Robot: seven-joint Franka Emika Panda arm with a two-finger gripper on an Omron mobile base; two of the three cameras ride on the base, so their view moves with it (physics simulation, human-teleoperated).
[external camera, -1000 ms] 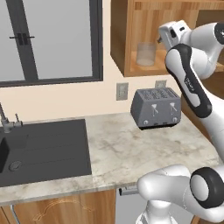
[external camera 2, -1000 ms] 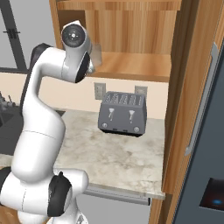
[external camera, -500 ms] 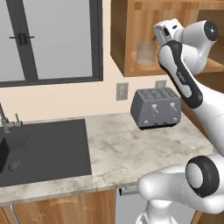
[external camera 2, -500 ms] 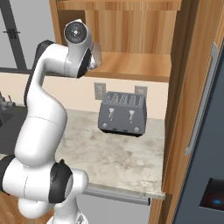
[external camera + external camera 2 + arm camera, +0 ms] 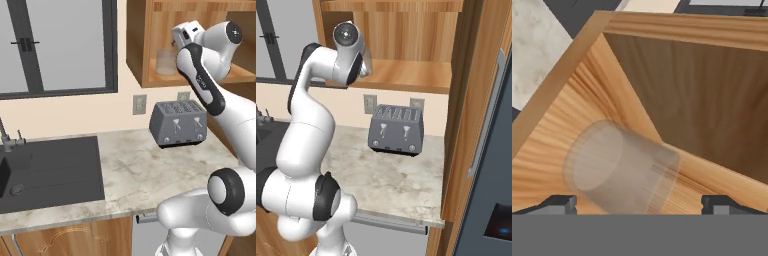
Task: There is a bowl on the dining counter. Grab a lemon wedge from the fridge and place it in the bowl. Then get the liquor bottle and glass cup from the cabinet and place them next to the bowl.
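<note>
The glass cup (image 5: 619, 170), a short clear tumbler, stands on the light wood shelf of the cabinet (image 5: 712, 100). In the hand view it sits close ahead, between my two dark fingertips (image 5: 559, 204). My gripper (image 5: 640, 204) is open, its jaws apart on either side of the glass and holding nothing. From the left base view the glass cup (image 5: 166, 62) stands at the left end of the cabinet (image 5: 150, 50) shelf, with my white hand (image 5: 186, 34) just to its right. The dark fridge (image 5: 491, 150) stands at the far right.
A grey toaster (image 5: 179, 122) stands on the marbled worktop (image 5: 130, 170) under the cabinet. A dark sink (image 5: 50, 170) lies to the left below a window. A tall wooden panel (image 5: 466, 125) separates the worktop from the fridge.
My hand has moved a little left inside the cabinet, closer to the glass cup, and the elbow has risen. The jaws have stayed open.
</note>
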